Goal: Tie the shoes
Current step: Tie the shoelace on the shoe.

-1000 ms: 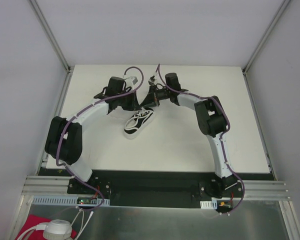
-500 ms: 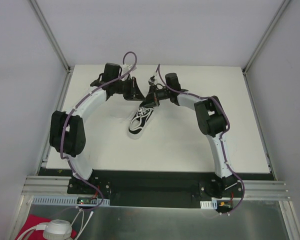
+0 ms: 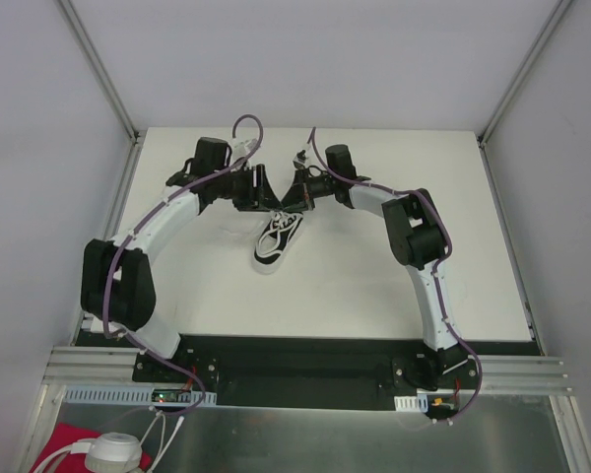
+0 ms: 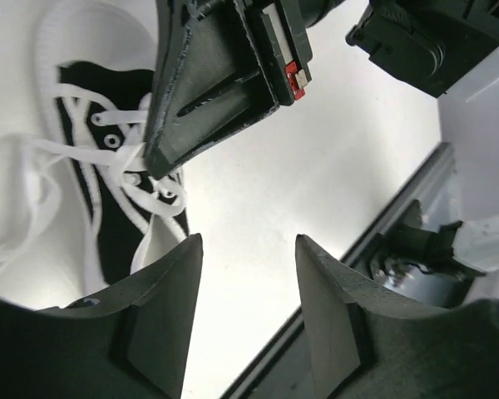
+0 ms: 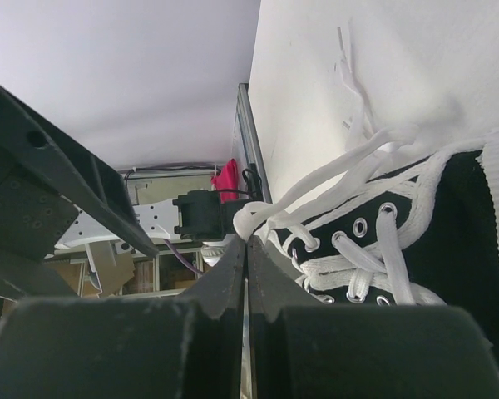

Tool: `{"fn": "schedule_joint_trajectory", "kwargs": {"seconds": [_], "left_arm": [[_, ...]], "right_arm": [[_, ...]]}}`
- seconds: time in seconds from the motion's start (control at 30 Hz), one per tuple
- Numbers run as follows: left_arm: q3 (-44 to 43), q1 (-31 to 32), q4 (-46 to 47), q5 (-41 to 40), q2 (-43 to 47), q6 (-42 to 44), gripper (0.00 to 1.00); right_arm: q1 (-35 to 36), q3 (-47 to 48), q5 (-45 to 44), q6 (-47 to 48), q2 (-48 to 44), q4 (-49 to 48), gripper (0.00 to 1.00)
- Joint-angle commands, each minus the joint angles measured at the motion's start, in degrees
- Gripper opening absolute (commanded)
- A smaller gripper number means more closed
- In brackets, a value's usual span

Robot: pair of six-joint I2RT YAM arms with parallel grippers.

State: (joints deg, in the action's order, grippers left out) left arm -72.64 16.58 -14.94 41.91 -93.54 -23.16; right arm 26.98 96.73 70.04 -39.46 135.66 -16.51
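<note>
Toward the far middle of the bench (image 3: 394,286) lies the sneaker (image 3: 279,239), both hands crowded over its far end. The right hand (image 5: 246,243) is pressed together, apparently pinching a strand of the laces (image 5: 395,266); the left hand (image 4: 245,312) is spread and empty, just beside it. The thin strand could slip from that pinch, or a pull could drag the light shoe along. The left fingers could also bump the right hand or catch the wrong strand. Room is tight toward the far edge; bare bench lies open on the near and right sides.
</note>
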Motion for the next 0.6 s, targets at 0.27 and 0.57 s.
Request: {"fn": "schedule_joint_trajectory", "kwargs": {"seconds": [0.27,0.57], "left_arm": [[1.8,1.88,-1.06,-12.99,0.11,6.55,0.47],[-1.27,2.67,-0.97,-12.64,-4.55,5.23,0.41]], "right_arm": [[0.35,0.74,0.18,0.0,-0.57,-1.59,0.01],[0.53,1.01,0.27,-0.09,-0.57,-1.51,0.01]]}}
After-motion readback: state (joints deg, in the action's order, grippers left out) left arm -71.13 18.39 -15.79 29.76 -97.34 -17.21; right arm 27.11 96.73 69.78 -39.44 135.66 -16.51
